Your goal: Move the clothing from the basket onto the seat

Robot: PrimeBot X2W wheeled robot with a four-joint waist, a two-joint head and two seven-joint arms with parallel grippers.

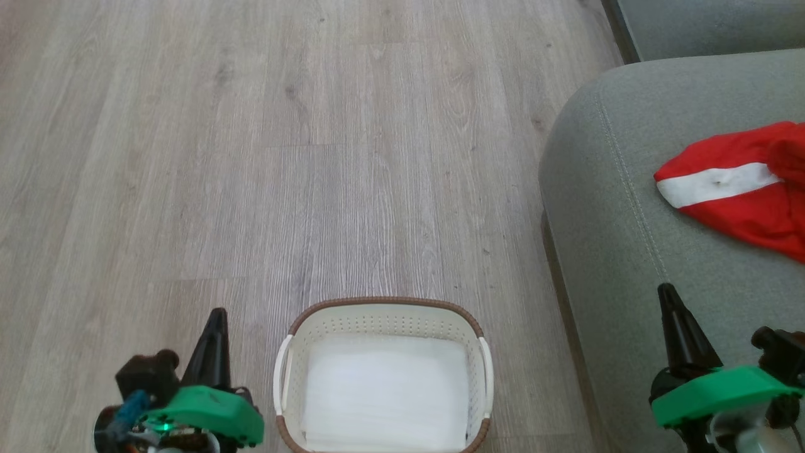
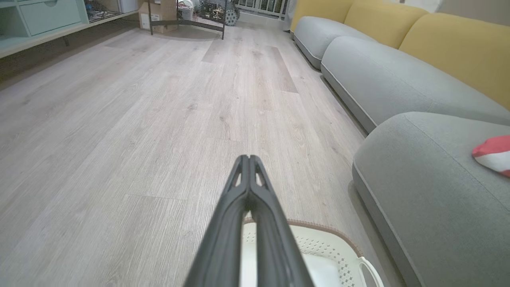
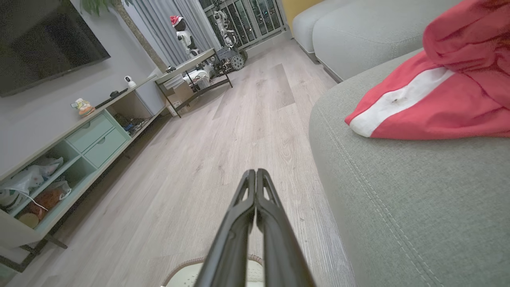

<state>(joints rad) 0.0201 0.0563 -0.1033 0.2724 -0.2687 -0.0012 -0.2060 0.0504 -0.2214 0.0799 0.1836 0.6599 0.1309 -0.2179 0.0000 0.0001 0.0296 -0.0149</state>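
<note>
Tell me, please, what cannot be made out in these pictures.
The clothing: the head view's right edge cuts it off; one garment or several, unclear.
The basket: the head view's bottom edge crops its near end; its washed-out white inside hides detail.
Left wrist view: the left gripper covers part of the basket.

Clothing (image 1: pixel 745 189): cut by the head view's right edge; full extent not visible.
Basket (image 1: pixel 383 322): near end cut by the bottom edge; in the left wrist view partly hidden behind the left tool (image 2: pixel 249 158).
Seat (image 1: pixel 604 189): runs off the right and bottom edges.
Shelf unit (image 3: pixel 91 137): contents too small to identify.
</note>
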